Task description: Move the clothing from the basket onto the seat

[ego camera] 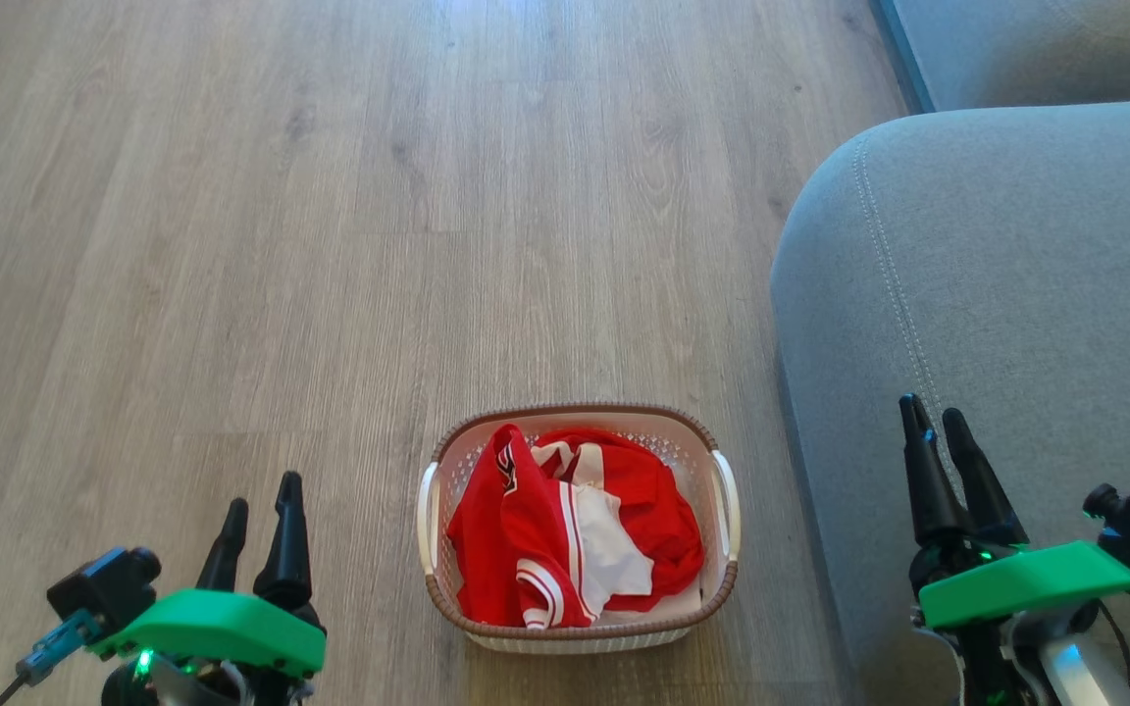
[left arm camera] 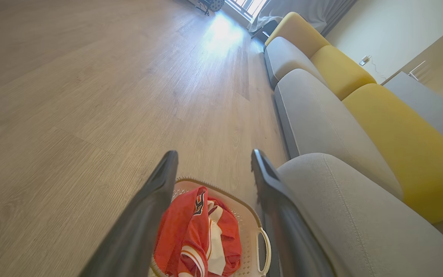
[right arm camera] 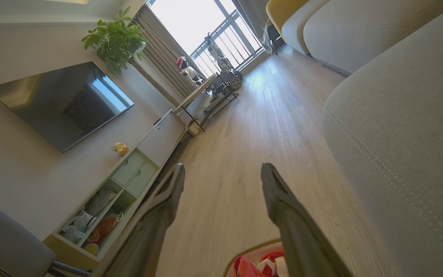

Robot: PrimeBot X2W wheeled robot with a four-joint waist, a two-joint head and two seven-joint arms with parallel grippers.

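nothing between both arms' spread fingers (ego camera: pixel 288 534)

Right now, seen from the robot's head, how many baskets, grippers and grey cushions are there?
Basket: 1
Grippers: 2, left gripper and right gripper
Grey cushions: 2, the seat and a farther cushion
Total: 5

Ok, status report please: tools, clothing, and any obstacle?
Left tool open, empty, left of basket. Right tool open, empty, by seat. Clothing in basket, untouched. No obstacle seen.
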